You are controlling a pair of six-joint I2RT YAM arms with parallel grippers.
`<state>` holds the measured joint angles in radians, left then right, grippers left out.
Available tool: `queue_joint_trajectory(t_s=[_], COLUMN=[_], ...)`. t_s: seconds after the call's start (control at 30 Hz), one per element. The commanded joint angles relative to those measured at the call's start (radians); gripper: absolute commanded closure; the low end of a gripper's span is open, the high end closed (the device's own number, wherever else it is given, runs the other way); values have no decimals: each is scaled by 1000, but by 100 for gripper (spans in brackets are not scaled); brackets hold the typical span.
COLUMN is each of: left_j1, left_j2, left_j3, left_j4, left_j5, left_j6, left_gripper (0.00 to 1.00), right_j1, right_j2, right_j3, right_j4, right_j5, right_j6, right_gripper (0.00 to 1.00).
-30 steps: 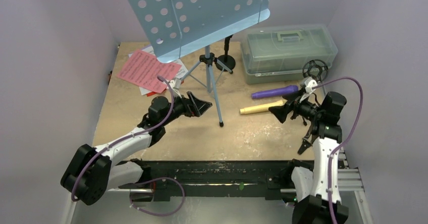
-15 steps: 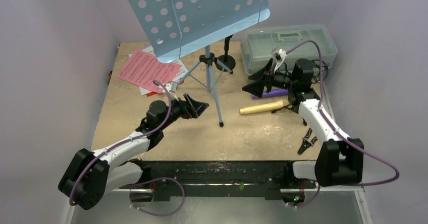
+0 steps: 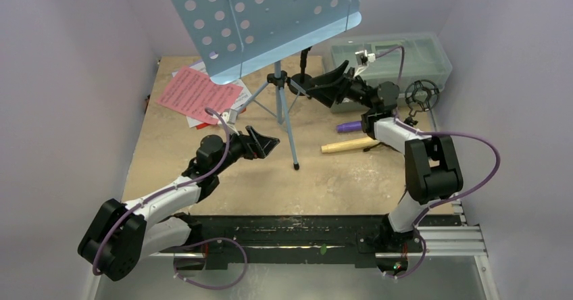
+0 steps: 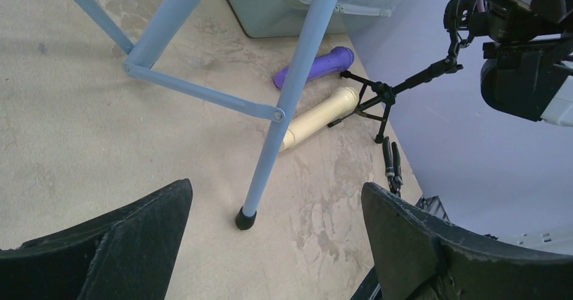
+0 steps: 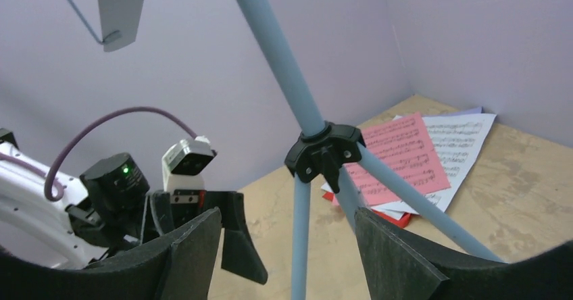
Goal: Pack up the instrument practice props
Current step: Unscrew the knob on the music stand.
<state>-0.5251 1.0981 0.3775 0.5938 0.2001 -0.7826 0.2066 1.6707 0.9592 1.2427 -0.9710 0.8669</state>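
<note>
I read no word, brand or number anywhere. The pink sheet (image 5: 399,155) and the white sheet music (image 5: 461,138) beneath it on the desk (image 5: 527,198) carry printed staves, too small for me to make out.

1. The top external view looks steeply down from high above and behind the robot. It is far away and takes in the whole table (image 3: 338,178) and the music rest (image 3: 263,23).
2. The left wrist view is low, near the table surface, and looks between the left gripper's fingers (image 4: 135,246) toward the right side. One tripod leg (image 4: 284,104) is very close; the purple tube (image 4: 314,68) and the right arm (image 4: 527,77) are farther.
3. The right wrist view looks the opposite way, about level, between the right gripper's fingers (image 5: 405,259). The tripod hub (image 5: 324,153) is close; the left arm (image 5: 111,178) and the printed sheet music (image 5: 459,134) are beyond.
4. All three views share the tripod (image 3: 280,104); the two wrist cameras face each other across it.
</note>
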Motion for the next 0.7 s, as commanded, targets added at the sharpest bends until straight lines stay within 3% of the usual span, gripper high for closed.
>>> queue_joint_trajectory(t_s=[0.0,0.27,0.67], left_j1=[-4,-5,-5], left_j2=[-1,4,12], left_j3=[4,7,12], left_j4=[52,45,35], left_j5=[-11,-10,-5], left_j6=[18,11,4], left_gripper=[5,5,5], right_j1=[28,76,113], right_j2=[-7,30,92], right_j3=[87,176,249], right_j4=[-50,-298,-369], right_j5=[101,162,126], right_j6=[-81,-213,-273], right_gripper=[25,32,46])
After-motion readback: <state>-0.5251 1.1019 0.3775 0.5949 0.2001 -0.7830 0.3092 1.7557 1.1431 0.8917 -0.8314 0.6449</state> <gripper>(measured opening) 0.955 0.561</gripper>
